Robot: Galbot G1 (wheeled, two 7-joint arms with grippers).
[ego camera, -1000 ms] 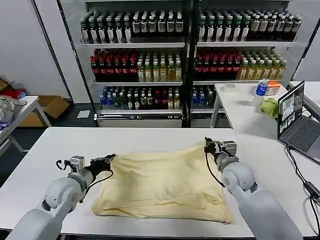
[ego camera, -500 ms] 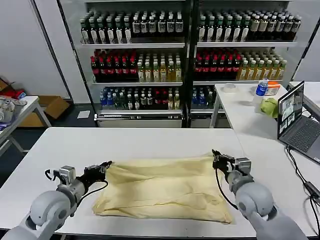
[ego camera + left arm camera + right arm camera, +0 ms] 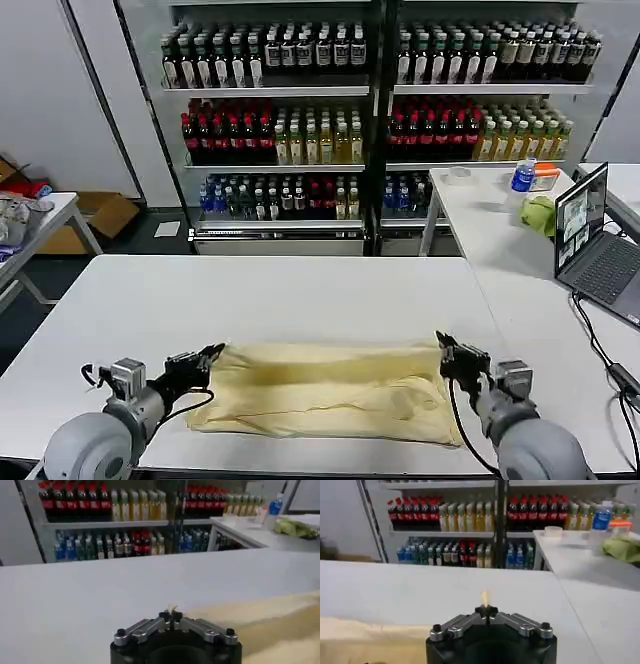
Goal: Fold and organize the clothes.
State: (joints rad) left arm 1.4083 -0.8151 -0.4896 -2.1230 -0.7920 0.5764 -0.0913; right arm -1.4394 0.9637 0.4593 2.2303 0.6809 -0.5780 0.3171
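T-shirt point(image 3: 330, 390) corners pinched: left end effector point(image 3: 212, 354), right end effector point(image 3: 444, 350).

1. Both arms reach forward from the robot's body, low over the near edge of the bench, elbows tucked close in, forearms angled slightly toward each other.
2. The left gripper point(image 3: 212, 353) sits at the left end, jaws pinched together on the corner of the T-shirt point(image 3: 330, 388), a sliver of cream fabric poking up between them in the left wrist view.
3. The right gripper point(image 3: 445, 349) mirrors it at the right end, jaws clamped tight on the opposite corner, a thin strip of fabric standing between them.
4. Both wrists are level, black cables looping beneath each one.
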